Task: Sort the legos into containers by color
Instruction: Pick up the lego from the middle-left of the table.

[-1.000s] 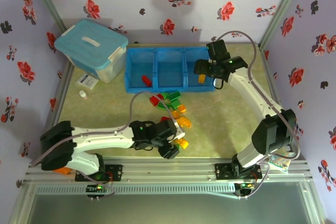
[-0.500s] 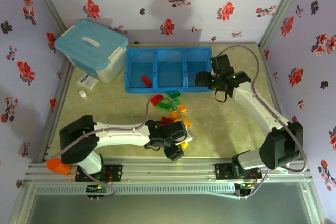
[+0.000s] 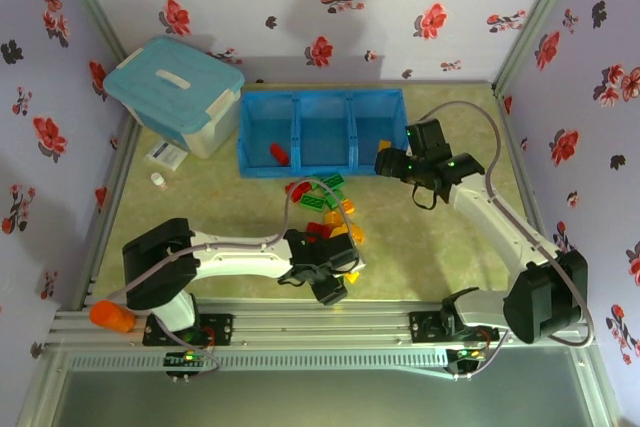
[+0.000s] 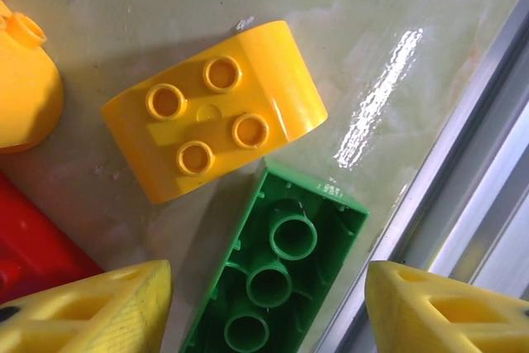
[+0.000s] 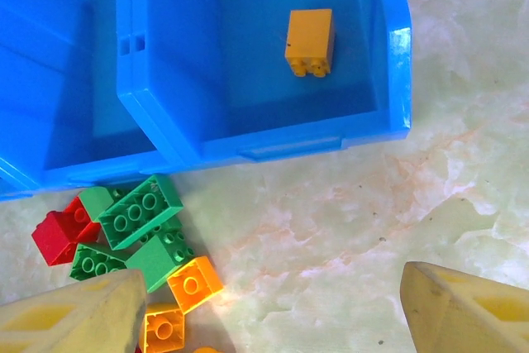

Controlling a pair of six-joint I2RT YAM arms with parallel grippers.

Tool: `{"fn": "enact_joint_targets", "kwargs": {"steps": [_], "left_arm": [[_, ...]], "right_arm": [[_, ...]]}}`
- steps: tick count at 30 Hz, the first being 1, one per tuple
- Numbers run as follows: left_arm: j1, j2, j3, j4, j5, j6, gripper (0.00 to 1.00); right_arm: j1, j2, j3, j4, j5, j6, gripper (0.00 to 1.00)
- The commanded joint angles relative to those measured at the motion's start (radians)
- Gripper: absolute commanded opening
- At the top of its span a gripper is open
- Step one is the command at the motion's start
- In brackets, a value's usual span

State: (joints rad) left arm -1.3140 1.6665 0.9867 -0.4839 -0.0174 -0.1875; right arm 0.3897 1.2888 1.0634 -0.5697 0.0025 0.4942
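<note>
We start with the table (image 3: 430, 247). A white tub (image 3: 175, 87) sits at its ten o'clock and the blue tray (image 3: 322, 137) of three bins at twelve. The tray's left bin holds one red brick (image 3: 278, 153), the right bin holds one orange brick (image 5: 309, 41), and the middle bin looks bare. Most of the bricks lie in a loose pile (image 3: 325, 202) near the table's centre, so we judge the sorting barely begun.

The right fingers (image 5: 471, 307) hang at two o'clock, just in front of the tray, spread wide and holding nothing. The left fingers (image 4: 91, 307) are at six o'clock, parted to either side of a green brick (image 4: 277, 274) that lies studs down. There is a gap on each side, so nothing is gripped.

Our worry is that the metal rail (image 4: 488, 188) runs just beside this brick at its six o'clock, and the finger on that side could catch on it. The yellow curved brick (image 4: 215, 109) at two o'clock sits so near that closing could drag it along. The hollow brick may also twist in the grip.
</note>
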Motion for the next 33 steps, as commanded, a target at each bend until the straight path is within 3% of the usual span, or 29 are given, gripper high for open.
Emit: {"fn": "enact_joint_targets", "kwargs": {"steps": [1, 7, 17, 20, 26, 33], "left_arm": [[-0.006, 0.032, 0.012, -0.027, -0.032, 0.025, 0.63], [-0.006, 0.060, 0.006, -0.013, -0.050, 0.030, 0.62], [-0.005, 0.064, 0.013, -0.001, -0.084, 0.032, 0.28], [0.007, 0.022, 0.017, -0.002, -0.090, 0.031, 0.26], [0.141, -0.132, 0.013, 0.033, -0.083, 0.013, 0.24], [0.367, -0.232, 0.091, 0.106, -0.087, -0.058, 0.24]], "right_arm": [[-0.004, -0.032, -0.024, 0.022, 0.000, 0.020, 0.81], [-0.004, -0.057, -0.057, 0.032, 0.002, 0.028, 0.81], [-0.005, -0.096, -0.114, 0.052, -0.002, 0.054, 0.80], [-0.005, -0.119, -0.151, 0.060, -0.006, 0.069, 0.80], [-0.003, -0.191, -0.263, 0.091, -0.023, 0.105, 0.80], [0.018, -0.262, -0.402, 0.137, -0.067, 0.162, 0.79]]}}
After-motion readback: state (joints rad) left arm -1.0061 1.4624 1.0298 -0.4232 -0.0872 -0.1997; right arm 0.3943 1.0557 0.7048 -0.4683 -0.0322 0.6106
